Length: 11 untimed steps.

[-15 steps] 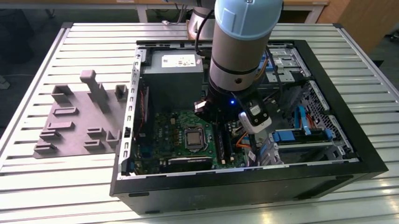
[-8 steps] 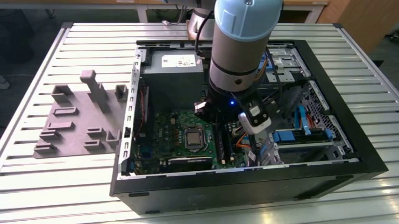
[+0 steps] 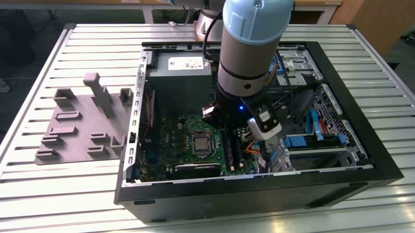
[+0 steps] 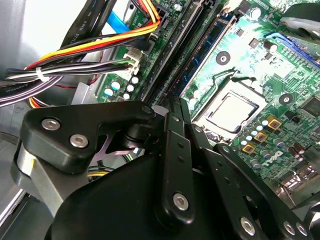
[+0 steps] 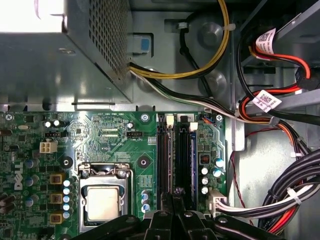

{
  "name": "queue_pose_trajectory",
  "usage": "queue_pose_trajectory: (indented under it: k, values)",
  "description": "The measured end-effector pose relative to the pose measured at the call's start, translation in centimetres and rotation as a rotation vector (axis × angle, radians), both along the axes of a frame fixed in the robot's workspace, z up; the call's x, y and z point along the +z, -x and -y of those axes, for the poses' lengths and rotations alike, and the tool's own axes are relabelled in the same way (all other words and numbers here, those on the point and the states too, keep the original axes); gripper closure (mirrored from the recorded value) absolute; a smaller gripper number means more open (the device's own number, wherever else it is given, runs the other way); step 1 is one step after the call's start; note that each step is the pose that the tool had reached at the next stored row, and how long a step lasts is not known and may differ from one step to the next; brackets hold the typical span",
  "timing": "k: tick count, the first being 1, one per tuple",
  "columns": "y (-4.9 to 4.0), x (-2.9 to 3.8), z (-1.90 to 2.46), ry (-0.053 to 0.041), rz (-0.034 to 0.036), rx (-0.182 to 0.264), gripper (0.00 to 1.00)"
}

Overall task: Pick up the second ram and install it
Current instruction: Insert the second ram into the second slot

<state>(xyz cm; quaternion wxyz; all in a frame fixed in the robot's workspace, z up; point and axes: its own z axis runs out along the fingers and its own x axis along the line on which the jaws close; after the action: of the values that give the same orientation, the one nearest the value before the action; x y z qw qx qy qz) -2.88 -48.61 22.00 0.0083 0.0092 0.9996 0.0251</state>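
Black jointed-link gripper (image 5: 176, 192) is sitting closest to the lens in both wrist views, and it is hanging right over the near end of the memory slots; I can't tell whether it is closed empty, pinching something thin, or slightly apart. Working down by size: ribbed aluminium table (image 3: 52, 194) is carrying everything, open black tower PC case (image 3: 259, 191) is lying on its side on it, and the pale blue-and-silver robot arm (image 3: 250, 43) is reaching straight down into the case. Grey moulded parts tray (image 3: 77, 126) is lying just beside the case, on the exterior view's left. Inside, the green motherboard (image 5: 100, 135) is lying flat, with the grey metal power supply box (image 5: 50, 65) next to it and a bundle of black, red and yellow cables (image 5: 280, 200) running along the other side. Silver square processor socket (image 5: 102, 202) is sitting just beside the long black memory slots (image 5: 164, 150). Thin flat blue memory stick (image 5: 192, 160), which I'm reading as the second ram, is standing on edge on the socket's side of the slots; it is also showing as a blue strip (image 4: 209, 42) in the second wrist view. My judgement: pick-up is looking done and the work is sitting at the insertion end, but whether that stick is fully seated and latched is not something I'm able to confirm.
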Motion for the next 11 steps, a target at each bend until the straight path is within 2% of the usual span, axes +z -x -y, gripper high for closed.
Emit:
queue_pose_trajectory:
  k: [11]
  values:
    - [0.00,-0.25,-0.01,-0.0005,0.0001,0.000,0.88]
